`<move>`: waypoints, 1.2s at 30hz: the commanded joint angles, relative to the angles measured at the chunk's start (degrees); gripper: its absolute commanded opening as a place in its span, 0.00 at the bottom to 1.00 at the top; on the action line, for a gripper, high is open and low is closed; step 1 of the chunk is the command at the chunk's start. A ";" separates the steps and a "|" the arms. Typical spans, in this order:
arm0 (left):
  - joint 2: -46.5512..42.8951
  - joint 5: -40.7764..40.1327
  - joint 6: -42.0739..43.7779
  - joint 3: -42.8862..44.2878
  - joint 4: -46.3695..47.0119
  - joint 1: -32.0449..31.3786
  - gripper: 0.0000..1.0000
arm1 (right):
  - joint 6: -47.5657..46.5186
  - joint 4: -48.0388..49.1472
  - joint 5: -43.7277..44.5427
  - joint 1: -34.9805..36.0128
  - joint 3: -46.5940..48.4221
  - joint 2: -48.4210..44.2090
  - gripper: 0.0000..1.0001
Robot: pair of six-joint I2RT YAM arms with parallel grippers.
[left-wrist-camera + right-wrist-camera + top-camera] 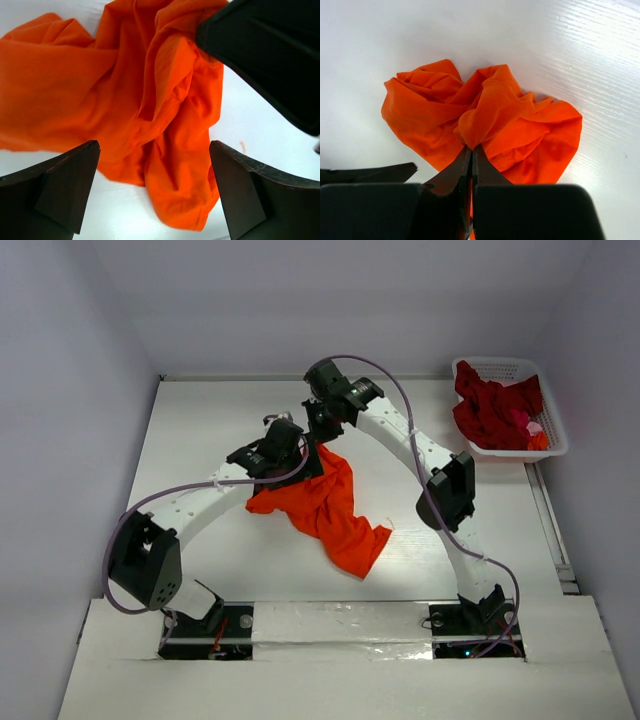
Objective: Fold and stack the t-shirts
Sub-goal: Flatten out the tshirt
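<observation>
Dark fingers (60, 185) of the left gripper (154, 150) are standing wide apart at the bottom of the left wrist view. They are framing the orange t-shirt (125, 90), which is lying crumpled on the white table (260, 125) below, and they are gripping nothing.

The right gripper (471, 152) is pinching a raised fold of that shirt, its fingers pressed together with cloth between the tips.

From overhead, both arms are arching inward from their bases at the near edge. Their wrists are meeting over the middle of the table. The left arm is bending at a low elbow on the left, while the right arm is reaching higher and farther back. The shirt is trailing from the grippers toward the near right.

Both grippers are covering the shirt's far end overhead, and its sleeves and collar are not showing apart in any view. A black shape (270, 55) is cutting across the upper right of the left wrist view, blocking part of the cloth.

Dark red t-shirts (495, 405) are heaped in a white basket (500, 362) at the far right corner; their number cannot be told.
</observation>
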 commanded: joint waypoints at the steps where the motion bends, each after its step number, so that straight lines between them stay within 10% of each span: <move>1: 1.52 -0.30 -0.53 -1.67 6.10 -0.35 0.90 | 0.21 0.56 -1.83 0.05 1.99 -3.21 0.00; 36: 7.60 -2.93 -0.18 -7.30 17.19 -1.40 0.84 | 0.74 0.03 -5.44 -4.52 5.95 -5.06 0.00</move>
